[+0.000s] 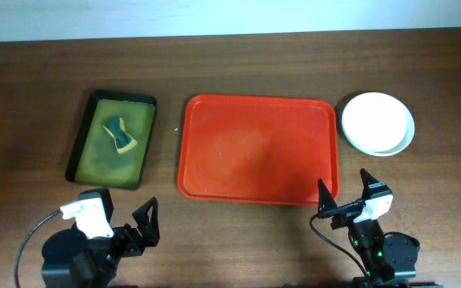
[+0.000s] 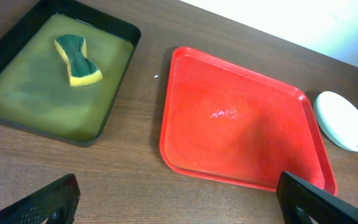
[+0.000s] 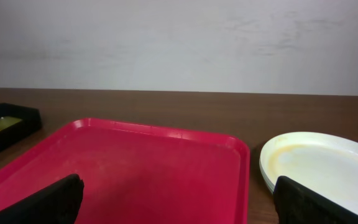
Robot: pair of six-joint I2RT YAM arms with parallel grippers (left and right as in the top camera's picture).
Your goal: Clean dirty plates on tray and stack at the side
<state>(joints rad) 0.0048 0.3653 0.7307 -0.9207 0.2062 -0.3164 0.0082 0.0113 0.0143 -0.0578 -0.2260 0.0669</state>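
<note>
The plates (image 1: 377,122) sit stacked on the desk (image 1: 214,64) just off the bare red tray's (image 1: 256,150) 3 o'clock edge, at about 1 o'clock from the nearer right pincer (image 1: 342,182), spread wide, while the left pincer (image 2: 178,180), equally wide, hangs well apart.

A dark brown, wood-grain worktop (image 1: 38,80) stretches across the scene under soft, even light, its grain running lengthwise. Beyond its far edge stands a plain off-white wall (image 3: 179,37), faintly mottled, meeting the wood in a straight line.
</note>
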